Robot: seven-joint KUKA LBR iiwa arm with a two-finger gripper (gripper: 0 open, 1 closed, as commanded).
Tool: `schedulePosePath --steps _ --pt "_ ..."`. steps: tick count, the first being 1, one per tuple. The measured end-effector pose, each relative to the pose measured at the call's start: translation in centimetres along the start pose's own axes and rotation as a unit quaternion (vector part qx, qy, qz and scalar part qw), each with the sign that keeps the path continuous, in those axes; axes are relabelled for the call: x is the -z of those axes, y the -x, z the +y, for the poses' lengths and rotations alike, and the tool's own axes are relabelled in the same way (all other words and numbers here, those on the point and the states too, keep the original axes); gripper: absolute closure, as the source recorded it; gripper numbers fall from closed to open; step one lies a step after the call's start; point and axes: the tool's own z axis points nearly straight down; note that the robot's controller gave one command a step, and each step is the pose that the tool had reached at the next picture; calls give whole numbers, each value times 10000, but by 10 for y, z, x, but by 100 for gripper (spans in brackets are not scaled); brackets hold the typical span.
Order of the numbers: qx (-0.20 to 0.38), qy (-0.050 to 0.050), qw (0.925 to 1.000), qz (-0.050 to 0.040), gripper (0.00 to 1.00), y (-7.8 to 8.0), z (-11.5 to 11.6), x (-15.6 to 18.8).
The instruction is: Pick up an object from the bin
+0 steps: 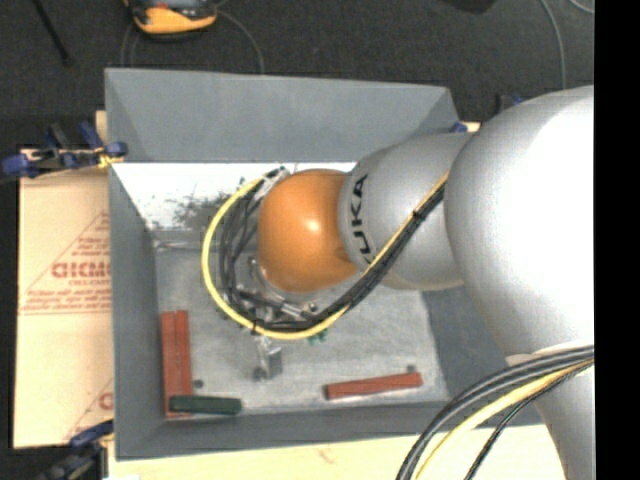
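Looking down into the grey metal bin (pixel 130 298), we log three loose items on its floor.

- Item one: a long reddish-brown rectangular block (pixel 177 360), lying along the left wall.
- Item two: a short dark green bar-shaped piece (pixel 205 404), at the block's near end, by the front-left corner.
- Item three: a flat reddish-brown strip (pixel 373 386), lying along the front wall, right of centre.

The gripper (pixel 265 360) hangs below the arm's orange wrist cover (pixel 300 230) and yellow cable loop (pixel 208 258). It is over bare floor between block and strip, apart from both. Whether it is spread or pressed together we cannot tell. A small green bit (pixel 318 336) shows beside the cable; we cannot identify it.
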Motion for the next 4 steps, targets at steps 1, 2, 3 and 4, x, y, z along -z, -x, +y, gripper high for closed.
schedulePosePath --steps 1,2,3,4 --pt "-3 -1 10000 2 0 0 0 0" --pt "299 12 9995 58 0 -43 -19 37" --pt "620 -19 9981 -6 0 -43 -51 55" --pt "423 -7 9991 2 0 -54 -57 49"
